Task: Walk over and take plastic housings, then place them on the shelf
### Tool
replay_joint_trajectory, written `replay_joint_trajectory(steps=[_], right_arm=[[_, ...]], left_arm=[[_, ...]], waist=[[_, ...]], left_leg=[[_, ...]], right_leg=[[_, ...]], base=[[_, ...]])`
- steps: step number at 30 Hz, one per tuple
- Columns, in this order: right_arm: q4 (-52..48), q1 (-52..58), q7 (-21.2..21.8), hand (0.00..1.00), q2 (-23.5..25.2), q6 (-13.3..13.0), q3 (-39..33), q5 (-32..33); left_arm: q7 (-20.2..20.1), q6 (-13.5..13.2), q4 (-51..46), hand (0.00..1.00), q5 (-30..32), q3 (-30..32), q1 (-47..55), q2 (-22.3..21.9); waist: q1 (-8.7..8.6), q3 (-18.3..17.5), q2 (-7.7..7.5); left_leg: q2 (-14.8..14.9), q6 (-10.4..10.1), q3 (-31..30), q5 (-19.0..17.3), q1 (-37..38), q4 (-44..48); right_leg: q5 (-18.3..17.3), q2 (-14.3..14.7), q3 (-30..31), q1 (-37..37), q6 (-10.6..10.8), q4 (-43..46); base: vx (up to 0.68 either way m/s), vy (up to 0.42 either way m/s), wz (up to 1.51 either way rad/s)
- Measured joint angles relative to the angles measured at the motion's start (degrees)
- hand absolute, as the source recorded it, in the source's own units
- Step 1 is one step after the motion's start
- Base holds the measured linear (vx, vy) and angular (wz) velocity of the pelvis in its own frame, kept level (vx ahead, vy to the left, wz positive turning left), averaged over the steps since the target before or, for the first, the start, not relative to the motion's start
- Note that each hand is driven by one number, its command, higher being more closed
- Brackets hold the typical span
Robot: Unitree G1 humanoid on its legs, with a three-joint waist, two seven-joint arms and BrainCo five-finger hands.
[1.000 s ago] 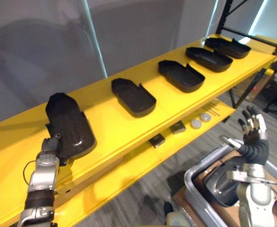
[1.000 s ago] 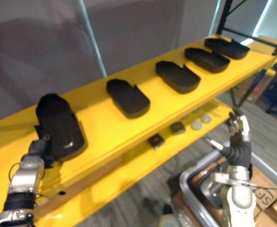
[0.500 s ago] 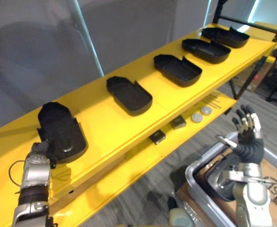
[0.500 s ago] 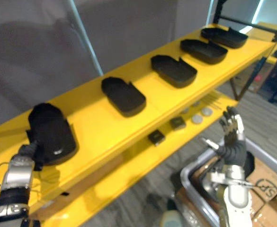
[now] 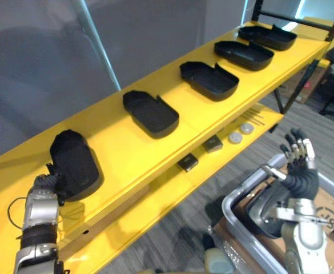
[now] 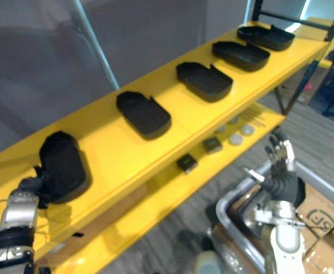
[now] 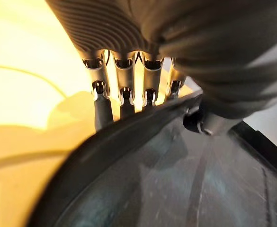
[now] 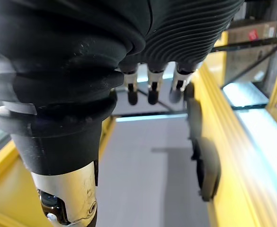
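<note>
Yellow shelf point(image 5: 127, 154): left robot hand point(image 5: 45, 184) lets go of housing point(image 5: 75, 165); right robot hand point(image 5: 297, 164) spread open.

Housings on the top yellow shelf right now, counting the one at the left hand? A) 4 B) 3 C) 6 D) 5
D: five lie in a row on the top shelf: the leftmost housing at the left hand, then the second housing, third housing, fourth housing and fifth housing.
</note>
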Motion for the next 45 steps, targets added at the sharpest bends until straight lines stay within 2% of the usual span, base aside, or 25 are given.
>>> replay_joint_trajectory(steps=[2,4,6,7,9,10,12,14,15,18,19,20,22,23,25,27,28,30,34,37,40,45], right_arm=[[-0.2,0.0,-0.8,0.0,0.0,0.0,0.0,-0.2],[-1.0,0.1,-1.7,0.0,0.0,0.0,0.0,-0.2],[-1.2,0.1,-2.2,0.0,0.0,0.0,0.0,-0.3],[-1.2,0.0,-2.5,0.0,0.0,-0.2,0.0,-0.2],[-1.2,0.0,-3.3,0.0,0.0,-0.6,0.0,-0.3],[-1.2,0.0,-3.5,0.0,0.0,-1.1,0.0,-0.3],[-1.2,0.0,-3.6,0.0,0.0,-1.1,0.0,-0.3],[-1.2,-0.2,-3.5,0.0,0.0,-1.2,0.1,-0.3],[-1.2,-0.2,-3.5,0.0,0.0,-1.3,0.1,-0.3],[-1.3,-0.6,-3.5,0.0,0.0,-1.4,0.3,-0.3],[-1.3,-0.6,-3.5,0.0,0.0,-1.7,0.8,-0.4],[-1.3,-0.5,-3.5,0.0,0.0,-2.0,1.1,-0.4],[-1.3,-0.3,-3.4,0.0,0.4,-3.4,1.9,-0.9],[-1.3,-0.3,-3.4,0.0,0.6,-3.7,2.0,-1.5],[-1.5,0.1,-3.3,0.0,1.3,-4.6,2.3,-2.7],[-1.6,0.1,-3.2,0.0,1.8,-5.3,2.3,-3.1],[-1.8,0.1,-3.1,0.0,2.1,-5.7,2.3,-3.4],[-1.8,0.1,-3.0,0.0,2.3,-5.8,2.5,-4.5],[-2.3,0.1,-2.1,0.0,2.4,-5.8,3.9,-5.0],[-3.4,0.1,-2.0,0.0,2.6,-5.7,4.5,-5.4],[-4.4,-0.1,-2.3,0.0,2.7,-5.5,4.4,-5.5],[-4.0,-1.0,-3.6,0.0,2.8,-5.0,0.9,-6.0]], left_arm=[[2.5,0.1,0.0,0.0,-1.9,0.0,0.0,-0.1],[7.5,-0.2,0.0,0.0,-6.1,0.6,0.0,-0.1],[10.4,-0.5,0.5,0.0,-8.8,1.7,0.0,-0.4],[13.7,-0.9,1.1,0.0,-11.1,1.8,0.0,-0.4],[16.7,-1.7,1.2,0.0,-13.0,1.9,0.0,-0.6],[19.9,-3.5,1.2,0.0,-15.1,2.1,0.0,-1.0],[23.5,-5.9,1.2,0.0,-17.9,2.3,0.0,-1.5],[26.2,-8.1,1.1,0.0,-19.1,2.3,-0.1,-2.4],[26.8,-8.5,1.1,0.0,-19.7,2.4,-0.1,-2.4],[29.9,-12.5,1.1,0.0,-20.7,2.2,-0.1,-2.8],[31.7,-16.3,0.9,0.0,-22.3,2.2,-0.2,-3.0],[32.4,-17.9,0.5,0.0,-22.6,2.2,-0.2,-3.0],[34.5,-24.2,-4.2,0.0,-25.0,2.1,-0.2,-3.1],[34.8,-26.3,-6.1,0.0,-26.2,2.2,-0.2,-3.1],[34.8,-34.1,-14.7,0.0,-28.5,2.1,-0.2,-3.1],[34.8,-39.6,-19.7,0.0,-28.5,2.1,-0.1,-3.4],[34.8,-43.3,-25.5,0.0,-28.4,2.1,0.6,-4.4],[34.6,-47.5,-31.5,0.0,-27.9,2.0,2.7,-5.5],[34.3,-52.9,-40.0,0.0,-25.8,2.1,10.3,-7.7],[32.6,-55.2,-45.7,0.0,-25.5,2.1,16.9,-10.0],[29.6,-56.6,-48.6,0.0,-21.5,1.8,21.1,-11.7],[24.7,-57.5,-51.2,0.0,-17.2,1.8,24.4,-12.1]], waist=[[-0.03,0.4,-0.17],[-0.2,1.6,-0.24],[-0.43,1.7,-0.27],[-0.65,1.8,-0.37],[-0.78,2.2,-0.48],[-0.87,3.0,-0.57],[-0.82,3.2,-0.66],[-0.84,3.4,-0.81],[-0.83,3.5,-0.85],[-0.96,4.4,-1.14],[-1.06,4.8,-1.39],[-1.06,4.8,-1.42],[-1.06,5.0,-1.59],[-1.06,5.0,-1.59],[-0.97,5.0,-1.58],[-0.96,5.0,-1.57],[-0.96,4.9,-1.54],[-1.04,4.9,-1.53],[-0.06,4.8,-1.4],[0.84,5.0,-1.63],[2.2,5.5,-1.85],[2.99,9.5,-1.84]], left_leg=[[-0.1,0.1,0.0,0.0,0.0,0.0],[-0.3,0.2,0.0,0.0,0.0,0.0],[-0.3,0.2,0.0,0.0,0.0,0.0],[-0.2,0.2,0.0,0.0,0.0,0.0],[-0.2,0.2,0.0,0.0,0.1,0.0],[-0.3,0.2,0.0,0.0,0.2,0.0],[-0.4,0.2,0.0,0.0,0.1,0.1],[-0.5,0.2,0.0,0.0,0.1,0.1],[-0.5,0.2,0.1,0.0,0.1,0.1],[-0.6,0.3,0.1,-0.1,0.1,0.1],[-0.6,0.4,0.1,-0.1,-0.1,0.1],[-0.6,0.4,0.0,-0.1,-0.4,0.1],[-0.5,0.5,-0.1,0.0,-0.7,0.2],[-0.5,0.5,-0.1,0.1,-0.6,0.1],[-0.6,0.6,-0.3,0.2,-0.6,0.1],[-0.6,0.8,-0.4,0.3,-0.5,0.1],[-0.6,0.8,-0.7,0.3,-0.4,0.1],[-0.7,0.9,-1.5,0.5,-0.1,0.1],[-1.2,1.4,-2.1,0.8,0.1,0.0],[-1.4,2.1,-2.9,0.3,-2.0,0.4],[-1.6,2.1,-3.7,0.5,-4.9,1.2],[-2.4,1.4,-6.2,1.6,-6.1,1.6]], right_leg=[[0.0,0.0,0.0,0.0,0.0,0.0],[0.0,0.0,0.1,0.0,0.0,0.0],[0.0,0.0,0.1,0.0,0.0,0.0],[0.0,0.0,0.1,0.0,0.1,0.0],[-0.1,0.0,0.1,0.0,0.2,0.1],[-0.3,0.0,0.2,-0.2,0.3,0.8],[-0.9,-0.1,0.3,-0.9,0.1,1.8],[-1.6,-0.1,0.4,-1.5,0.0,3.1],[-1.7,-0.1,0.4,-1.9,0.2,3.5],[-2.6,-0.1,0.5,-2.2,-0.1,4.4],[-2.6,-0.1,0.5,-2.4,-0.2,4.5],[-2.7,0.0,0.4,-2.6,-0.2,4.6],[-2.5,-0.1,0.4,-3.1,0.0,4.9],[-2.5,-0.1,0.3,-3.0,0.1,5.0],[-2.6,-0.2,0.1,-3.0,0.0,5.3],[-2.7,-0.4,-0.1,-2.9,0.0,5.3],[-2.9,-0.6,-0.6,-2.6,-0.1,5.4],[-3.1,-0.9,-1.1,-2.1,0.0,5.4],[-4.3,-1.1,-1.9,-2.0,-0.3,6.0],[-4.5,-1.3,-2.5,-3.2,-0.1,5.9],[-3.6,-1.7,-2.9,-5.1,-0.3,6.3],[-3.7,-2.8,-4.8,-5.5,-0.3,6.8]], base=[[0.0,0.0,0.0],[0.0,0.0,0.0],[0.0,0.0,0.0],[0.03,0.011,0.0],[0.02,0.006,0.0],[0.0,0.0,0.0],[0.0,0.0,0.0],[0.0,0.0,0.0],[0.0,0.0,0.0],[0.0,0.0,0.0],[0.0,0.0,0.0],[0.0,0.0,0.0],[0.02,0.002,0.04],[0.04,0.012,0.06],[0.04,0.016,0.07],[0.02,0.012,0.07],[0.01,0.013,0.1],[0.0,0.018,0.14],[-0.03,-0.02,0.12],[-0.08,-0.012,0.15],[-0.03,-0.01,0.17],[0.0,-0.002,0.24]])
